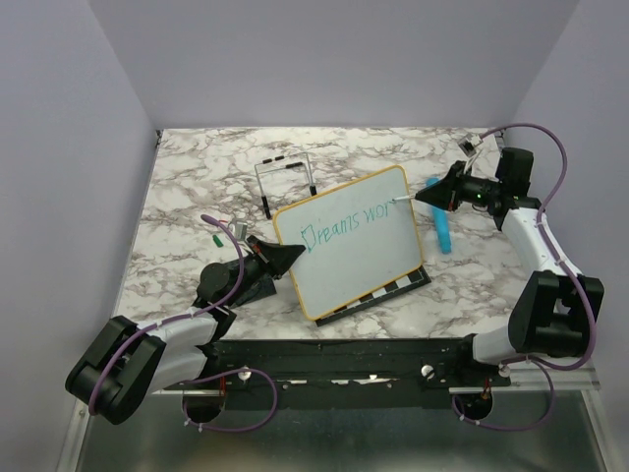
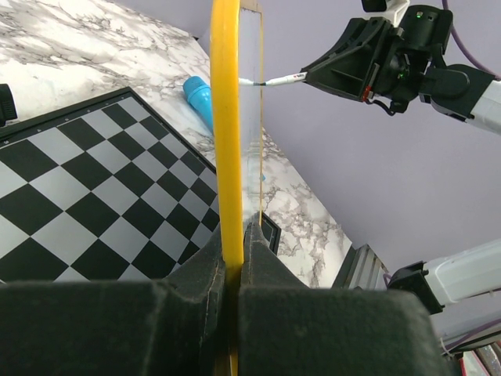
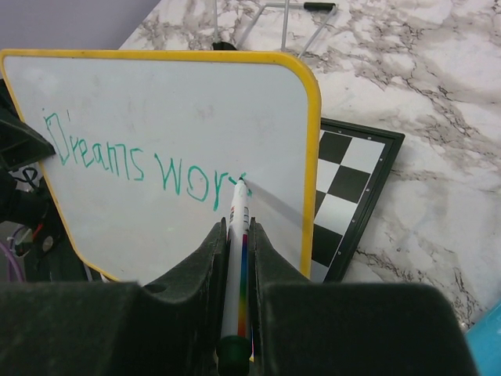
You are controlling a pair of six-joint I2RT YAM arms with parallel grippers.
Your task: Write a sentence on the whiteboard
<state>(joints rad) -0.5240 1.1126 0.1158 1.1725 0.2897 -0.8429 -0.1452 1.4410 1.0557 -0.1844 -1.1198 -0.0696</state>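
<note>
At end of "wor" in sentence [image 3: 133,163], marker [image 3: 238,258] tip meets whiteboard [image 3: 180,94]; right gripper [image 3: 236,225] clamped on marker. Unwritten space lies rightward, toward whiteboard's right edge. Left gripper [image 2: 233,243] pinches whiteboard's opposite edge.

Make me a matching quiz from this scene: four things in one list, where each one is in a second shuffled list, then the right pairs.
Things
1. whiteboard
2. marker
3. chessboard
4. blue cylinder

Places
A. flat on the table, beneath the tilted board
B. clamped by its yellow frame in the left gripper
C. lying on the marble near the right arm
D. held in the right gripper, tip on the writing surface

Pairs: 1-B, 2-D, 3-A, 4-C
</note>
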